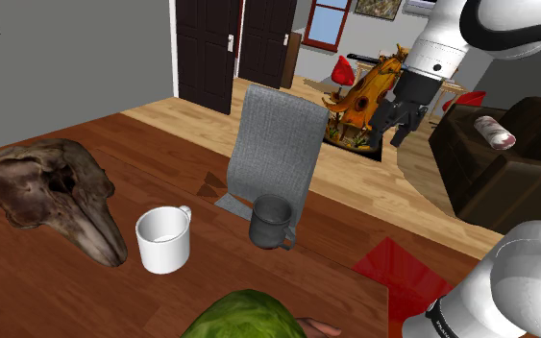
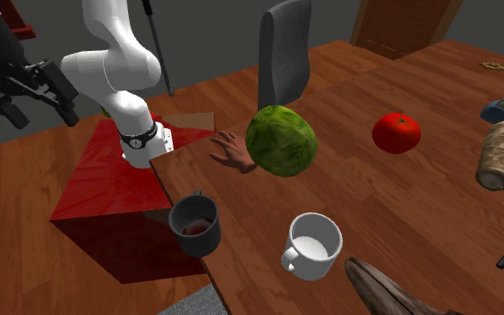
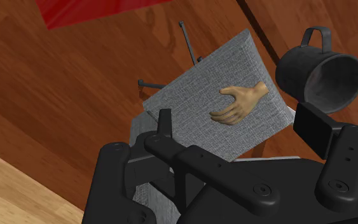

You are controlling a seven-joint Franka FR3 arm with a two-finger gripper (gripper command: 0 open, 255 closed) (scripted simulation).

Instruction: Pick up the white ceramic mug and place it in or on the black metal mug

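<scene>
Gripper [image 1: 391, 130] aloft, fingers apart, holding nothing.
Wooden table [image 1: 66, 278] lies well below it, in a room with plank floor [image 1: 355, 178] and dark doors [image 1: 206, 48]. White mug [image 1: 165, 240] stands there upright, axis vertical, mouth up, handle toward dark mug [image 1: 272, 222].

White mug [image 1: 164, 239]: upright on the wooden table [image 1: 57, 288], open end up.
Dark grey mug [image 1: 272, 223]: upright, near the white mug on the view's right, not touching it.
Gripper [image 1: 393, 131]: raised beyond the table's far edge, well apart from both mugs.
Animal skull [image 1: 52, 195]: left of the white mug.
Grey chair [image 1: 276, 144]: just behind the dark mug.
</scene>
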